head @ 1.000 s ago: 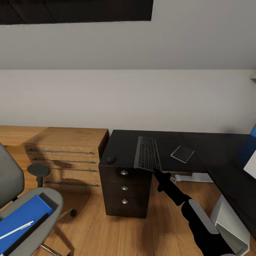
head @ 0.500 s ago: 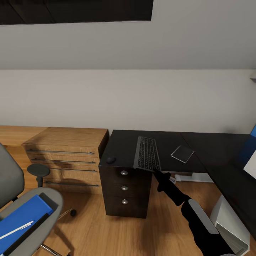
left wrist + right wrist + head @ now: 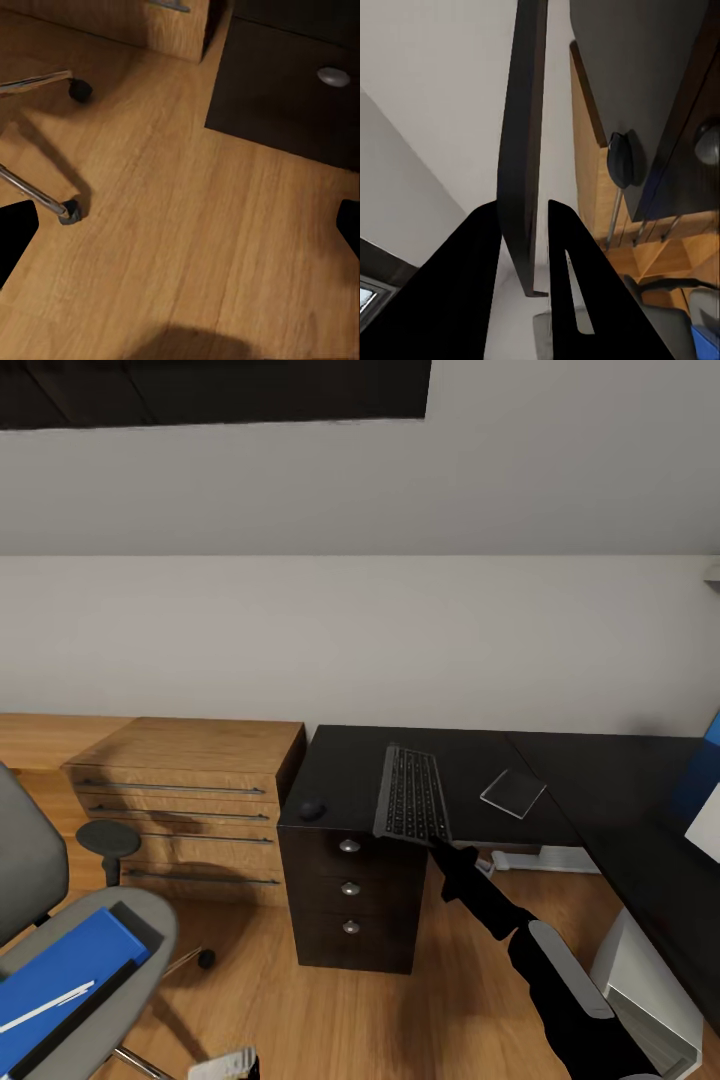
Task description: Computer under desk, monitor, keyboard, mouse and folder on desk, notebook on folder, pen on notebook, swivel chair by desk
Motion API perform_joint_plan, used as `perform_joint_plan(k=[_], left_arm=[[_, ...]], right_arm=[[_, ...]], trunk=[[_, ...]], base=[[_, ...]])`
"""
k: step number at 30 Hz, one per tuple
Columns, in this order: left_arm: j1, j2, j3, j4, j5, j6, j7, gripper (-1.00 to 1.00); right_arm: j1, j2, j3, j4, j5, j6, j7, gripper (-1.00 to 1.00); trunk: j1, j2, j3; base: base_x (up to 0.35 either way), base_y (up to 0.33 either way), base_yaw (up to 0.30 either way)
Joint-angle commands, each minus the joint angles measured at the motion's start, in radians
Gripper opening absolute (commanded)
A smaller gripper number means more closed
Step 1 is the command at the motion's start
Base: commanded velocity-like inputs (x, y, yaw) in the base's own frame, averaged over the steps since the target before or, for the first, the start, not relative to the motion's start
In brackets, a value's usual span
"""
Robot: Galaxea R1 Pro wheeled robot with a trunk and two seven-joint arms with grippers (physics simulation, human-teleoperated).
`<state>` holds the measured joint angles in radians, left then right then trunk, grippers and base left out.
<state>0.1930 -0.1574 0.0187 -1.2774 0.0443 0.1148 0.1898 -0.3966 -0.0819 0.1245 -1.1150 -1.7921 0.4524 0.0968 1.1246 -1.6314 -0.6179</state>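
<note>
- right pincer (image 3: 523,225) is clamped on the near short edge of the keyboard (image 3: 412,793), fingers on either side of the slab
- keyboard sits tilted over the front edge of the black surface (image 3: 345,770), looks lifted off it but hard to be sure
- mouse (image 3: 312,810) at its 9 o'clock, notebook (image 3: 513,792) at 3
- left pincer (image 3: 180,225) hangs wide open over the wooden floor (image 3: 187,225), gripping nothing
- folder (image 3: 55,975) and pen (image 3: 45,1006) lie on the swivel chair (image 3: 120,920)
</note>
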Motion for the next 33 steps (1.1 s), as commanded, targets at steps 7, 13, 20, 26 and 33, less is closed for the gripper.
perform_joint_plan(k=[7,13,20,26,33], left_arm=[[0.000,-0.001,-0.036,-0.169,0.007,0.258,0.000,1.00],[0.000,0.003,-0.047,-0.152,0.008,0.279,-0.001,1.00],[0.000,0.004,-0.048,-0.129,0.008,0.279,0.000,1.00],[0.000,0.004,-0.048,-0.109,0.006,0.277,0.001,1.00],[0.000,0.004,-0.049,-0.093,0.005,0.277,0.001,1.00]], right_arm=[[-0.001,0.006,0.051,0.001,0.157,-0.004,0.001,-1.00],[-0.001,0.014,0.060,0.001,0.199,-0.004,0.001,-1.00],[-0.001,0.014,0.059,0.006,0.202,-0.004,0.002,-1.00],[-0.001,0.020,0.083,0.010,0.206,-0.004,0.000,-1.00],[-0.001,0.022,0.100,0.010,0.206,-0.006,0.000,-1.00]], trunk=[[0.000,0.000,-0.001],[0.000,0.000,-0.001],[0.000,0.000,-0.001],[0.000,0.000,-0.001],[0.000,0.000,-0.001]], base=[[0.000,0.000,0.000],[0.000,0.000,0.000],[0.000,0.000,0.000],[0.011,0.000,0.000],[0.193,0.000,0.000]])
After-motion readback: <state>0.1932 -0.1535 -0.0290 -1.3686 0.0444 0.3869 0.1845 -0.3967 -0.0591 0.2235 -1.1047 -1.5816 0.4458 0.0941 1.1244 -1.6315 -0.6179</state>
